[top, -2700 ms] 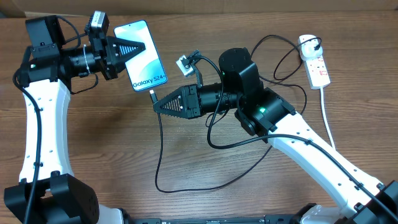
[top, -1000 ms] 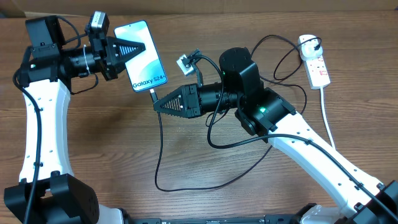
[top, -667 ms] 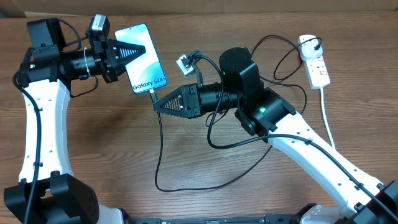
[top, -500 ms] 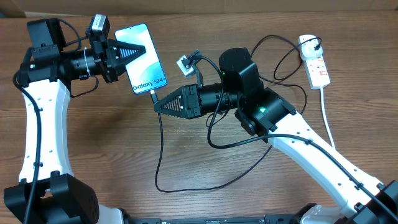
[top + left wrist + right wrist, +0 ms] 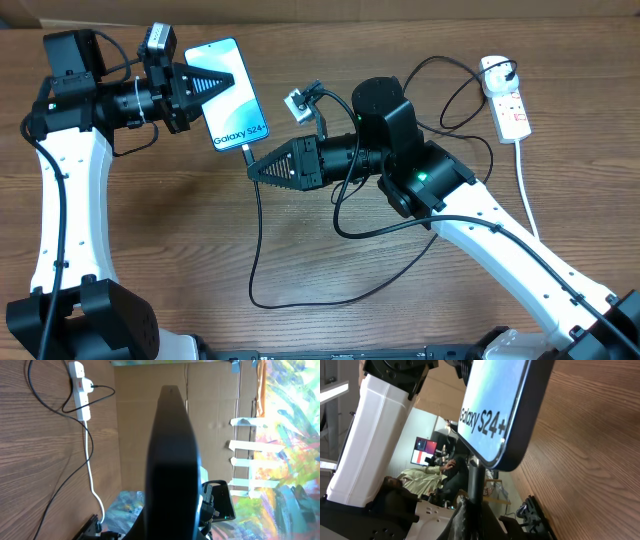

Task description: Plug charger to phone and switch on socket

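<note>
the right hand (image 5: 251, 171) is pinched fully together and appears to grip the charger (image 5: 254, 240) just behind its connector tip (image 5: 475, 474). in the right wrist view that tip rises straight to the bottom edge of the phone (image 5: 495, 400). whether it is fully seated or only touching the port cannot be told. the left hand (image 5: 213, 80) is clamped on the phone with one finger lying over the light blue screen. it holds the phone raised off the surface (image 5: 180, 230), with the "galaxy s24+" end turned toward the right hand.

the step in hand looks like the plug-in. to do it well, the push should run along the phone's long axis, in line with the connector tip, not across it. a sideways lean could bend the tip or skid it off the port. the left hand should brace the phone against the push. a short, firm press seems right, then a gentle release so the slack cable does not tug the tip back out.

further out, the charger loops low across the surface and climbs back to the socket (image 5: 507, 100) at the far right, where a plug (image 5: 497, 72) sits in it. the socket's white cord (image 5: 525, 180) trails toward the near edge. whether the socket is on cannot be told; the right hand is the nearer one for reaching it.
</note>
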Motion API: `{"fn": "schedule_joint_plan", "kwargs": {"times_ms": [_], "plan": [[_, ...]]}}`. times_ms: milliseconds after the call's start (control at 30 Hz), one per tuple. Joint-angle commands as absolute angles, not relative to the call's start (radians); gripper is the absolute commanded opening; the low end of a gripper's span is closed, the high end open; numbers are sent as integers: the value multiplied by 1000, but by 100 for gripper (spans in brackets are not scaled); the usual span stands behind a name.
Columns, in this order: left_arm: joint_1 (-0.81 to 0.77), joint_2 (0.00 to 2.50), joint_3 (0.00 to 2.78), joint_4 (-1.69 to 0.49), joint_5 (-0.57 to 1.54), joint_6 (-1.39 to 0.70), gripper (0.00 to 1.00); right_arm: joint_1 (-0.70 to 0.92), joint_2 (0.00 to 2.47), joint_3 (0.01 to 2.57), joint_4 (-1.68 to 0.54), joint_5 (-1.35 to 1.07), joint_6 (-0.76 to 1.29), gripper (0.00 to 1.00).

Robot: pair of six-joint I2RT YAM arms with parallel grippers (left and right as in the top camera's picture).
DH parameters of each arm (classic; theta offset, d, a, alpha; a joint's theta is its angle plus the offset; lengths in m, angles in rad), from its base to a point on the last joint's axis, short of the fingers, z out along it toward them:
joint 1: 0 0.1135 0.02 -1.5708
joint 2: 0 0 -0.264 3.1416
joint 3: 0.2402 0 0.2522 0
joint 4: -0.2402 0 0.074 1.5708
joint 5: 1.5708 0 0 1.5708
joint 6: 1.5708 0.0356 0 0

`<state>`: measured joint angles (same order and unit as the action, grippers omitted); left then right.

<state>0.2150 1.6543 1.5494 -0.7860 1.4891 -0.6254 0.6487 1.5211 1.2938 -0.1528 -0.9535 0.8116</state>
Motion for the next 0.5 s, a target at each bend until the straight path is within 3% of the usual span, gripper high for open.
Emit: {"fn": "schedule_joint_plan", "kwargs": {"times_ms": [0, 467], "plan": [[209, 1647, 1557, -786, 1546, -601, 4, 644, 1500, 1309, -143, -944, 805, 4], [209, 1647, 1557, -789, 1546, -575, 4, 644, 1500, 1309, -143, -944, 811, 4]]}}
